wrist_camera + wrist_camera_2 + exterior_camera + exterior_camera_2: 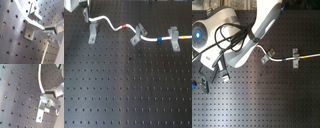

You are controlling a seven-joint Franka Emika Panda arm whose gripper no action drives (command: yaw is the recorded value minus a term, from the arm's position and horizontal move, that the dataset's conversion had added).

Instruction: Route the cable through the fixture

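A white cable (111,23) with red, blue and yellow marks runs across the black perforated board in the first exterior view. It passes through the grey middle fixture (138,34) and the right fixture (174,39), and runs above the left fixture (92,34). My gripper (86,14) is at the top left, shut on the cable just above the left fixture. In the first wrist view the cable (30,20) lies across this fixture (30,29) and runs between my fingertips (46,31). In the second exterior view the arm hides the left fixture.
The board (129,90) is a black plate with a grid of holes. In the second exterior view the arm's white body (239,37) and black hoses (227,40) cover the upper left, with two fixtures (265,59) (295,58) visible to its right.
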